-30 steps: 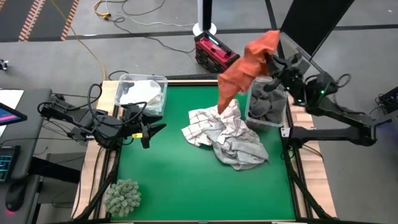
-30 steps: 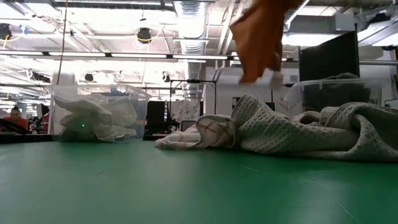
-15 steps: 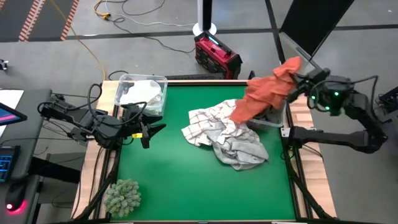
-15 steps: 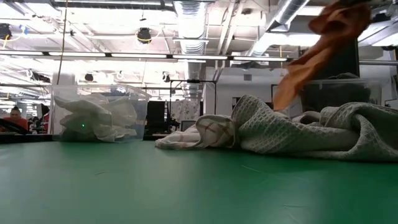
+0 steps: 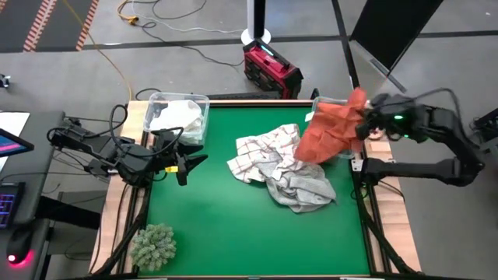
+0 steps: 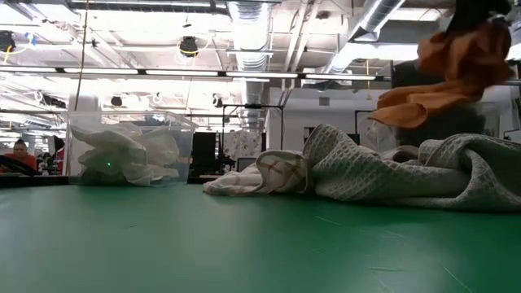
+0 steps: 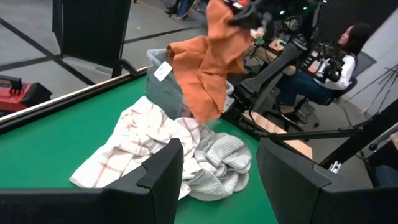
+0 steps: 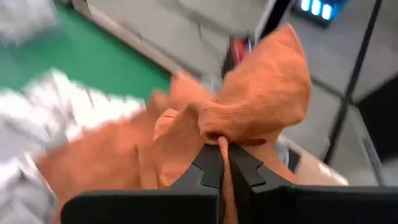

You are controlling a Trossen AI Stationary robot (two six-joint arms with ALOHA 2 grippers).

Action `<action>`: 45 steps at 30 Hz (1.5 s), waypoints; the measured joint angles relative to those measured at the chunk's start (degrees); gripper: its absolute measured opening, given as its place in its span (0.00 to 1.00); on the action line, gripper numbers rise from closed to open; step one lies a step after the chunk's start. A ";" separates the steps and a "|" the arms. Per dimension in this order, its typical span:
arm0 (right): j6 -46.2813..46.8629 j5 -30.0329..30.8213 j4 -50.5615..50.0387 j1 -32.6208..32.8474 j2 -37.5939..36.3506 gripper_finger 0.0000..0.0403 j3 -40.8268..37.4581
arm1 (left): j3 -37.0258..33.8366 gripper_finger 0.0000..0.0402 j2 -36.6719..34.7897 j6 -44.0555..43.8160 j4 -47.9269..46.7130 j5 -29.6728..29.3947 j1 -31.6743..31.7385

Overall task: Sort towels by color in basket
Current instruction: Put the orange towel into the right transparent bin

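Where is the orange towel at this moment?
In the high view, the orange towel hangs from the right gripper at the table's right edge, above the bin and beside the checked towel.

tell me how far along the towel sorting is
Partly done. White towels sit in the left bin. In hand: the right gripper is shut on the rust-orange towel, hanging over the right bin. Left: the checked towel and grey towel piled on the green table. The left gripper waits open.
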 joint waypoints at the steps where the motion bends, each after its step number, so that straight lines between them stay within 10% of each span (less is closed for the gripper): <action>1: 0.43 -0.61 -1.48 -0.02 1.48 0.06 -0.43 | -0.01 0.48 0.00 -0.02 0.00 0.00 0.00; 15: -9.72 -6.25 12.13 -12.27 13.95 0.06 -19.26 | 0.00 0.48 0.00 -0.21 -0.26 0.02 0.00; 24: -34.06 -15.46 28.67 -19.69 20.11 0.06 -26.14 | 0.01 0.48 0.00 -0.21 -0.42 0.00 0.00; 45: -31.34 -24.58 32.93 -27.01 33.43 0.09 -32.19 | -0.01 0.48 -1.03 3.09 -9.00 0.02 0.18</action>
